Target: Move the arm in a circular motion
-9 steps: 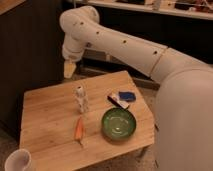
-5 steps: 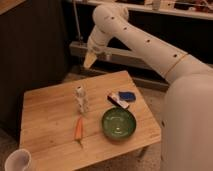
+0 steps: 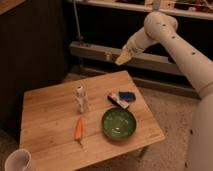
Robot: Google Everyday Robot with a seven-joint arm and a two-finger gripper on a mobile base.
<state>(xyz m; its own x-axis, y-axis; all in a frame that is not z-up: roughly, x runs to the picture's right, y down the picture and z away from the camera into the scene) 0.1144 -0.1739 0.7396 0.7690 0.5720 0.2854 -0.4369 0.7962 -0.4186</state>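
The arm (image 3: 172, 37) is large, glossy and white, made of thick rounded segments with small dark dots. It reaches in from the right and bends at an elbow at the top right. Its gripper (image 3: 123, 58) is a pale yellowish tip that hangs in the air above and beyond the far right corner of the wooden table (image 3: 47, 107). The gripper holds nothing that I can see.
On the table stand a small white bottle (image 3: 81, 99), an orange carrot (image 3: 79, 128), a green bowl (image 3: 119, 123) and a blue and white packet (image 3: 121, 98). A white cup (image 3: 18, 161) sits at the bottom left. A metal rail (image 3: 100, 51) runs behind the table.
The arm has swung to the right; its tip moved from above the table's far left edge to beyond the far right corner. The view has not shifted.
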